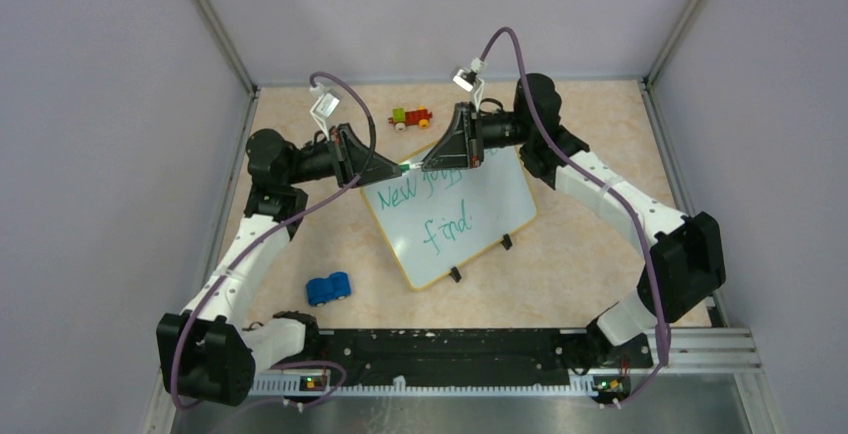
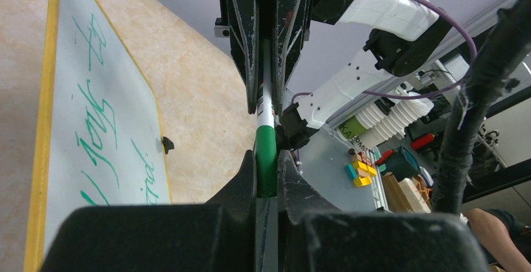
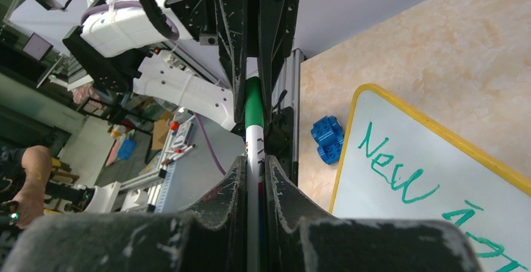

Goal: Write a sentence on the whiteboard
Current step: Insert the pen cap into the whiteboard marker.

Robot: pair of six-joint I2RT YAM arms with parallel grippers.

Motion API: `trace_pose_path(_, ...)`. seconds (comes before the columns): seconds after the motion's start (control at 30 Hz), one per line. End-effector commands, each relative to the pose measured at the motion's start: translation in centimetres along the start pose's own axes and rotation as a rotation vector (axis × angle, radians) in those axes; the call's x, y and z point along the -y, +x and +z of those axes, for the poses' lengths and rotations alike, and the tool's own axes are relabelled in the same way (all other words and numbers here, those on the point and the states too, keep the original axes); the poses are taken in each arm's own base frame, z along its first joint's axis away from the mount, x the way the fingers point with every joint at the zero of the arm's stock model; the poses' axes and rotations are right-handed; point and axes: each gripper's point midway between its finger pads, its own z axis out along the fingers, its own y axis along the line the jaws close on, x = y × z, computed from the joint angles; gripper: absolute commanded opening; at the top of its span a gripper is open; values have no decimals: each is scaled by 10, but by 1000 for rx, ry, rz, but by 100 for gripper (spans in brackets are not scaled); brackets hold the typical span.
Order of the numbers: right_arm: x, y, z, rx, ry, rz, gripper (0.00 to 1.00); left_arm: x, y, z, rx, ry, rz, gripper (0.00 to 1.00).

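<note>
The writing looks finished. The whiteboard (image 1: 490, 194) lies flat and skewed on the table between the arms, and the sentence (image 1: 447, 227) runs across it in green, two lines. So I judge I am at the close-out step, capping the marker (image 1: 408, 166).

Both arms meet nose to nose above the board's far corner, with the pen bridging them. In the left wrist view, the left gripper (image 2: 266, 172) is clamped on the marker's green end (image 2: 266, 153), which I take to be the cap. In the right wrist view, the right gripper (image 3: 253, 172) is pinched tight on the white barrel (image 3: 253, 153).

The next move calls for the left gripper to let go of the cap. Then the other can set the marker down clear of the wet ink.

I cannot tell whether the cap is fully home. The join shows, but no gap or click can be read from it, and the nib is out of sight.

From above, the right gripper covers the middle of the top line, so only "New" and "find" read cleanly. The board's far corner is hidden under the fingers. A toy train (image 1: 411, 116) and a blue toy car (image 1: 328, 287) sit well apart from the work.
</note>
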Motion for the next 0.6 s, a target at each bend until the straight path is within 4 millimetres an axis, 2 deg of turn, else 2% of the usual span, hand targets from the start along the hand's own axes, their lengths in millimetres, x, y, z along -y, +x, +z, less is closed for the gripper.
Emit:
trace_pose_path(0.0,-38,-6,35,18,-68,-127,0,-14,4,12,4,-69,37,3)
trace_pose_path(0.17,-28,-15,7,60,-6,-137,0,-18,-5,5,22,-122,87,5)
trace_pose_path(0.23,-27,-18,-2,74,11,-142,0,-17,-9,4,28,-128,98,10)
trace_pose_path(0.33,-25,-21,-12,90,30,-143,0,-15,-17,2,36,-134,113,27)
trace_pose_path(0.47,-23,-29,-25,114,52,-149,0,-13,-28,0,47,-142,131,62)
trace_pose_path(0.57,-18,-34,-37,134,80,-140,0,-12,-37,-3,59,-157,150,82)
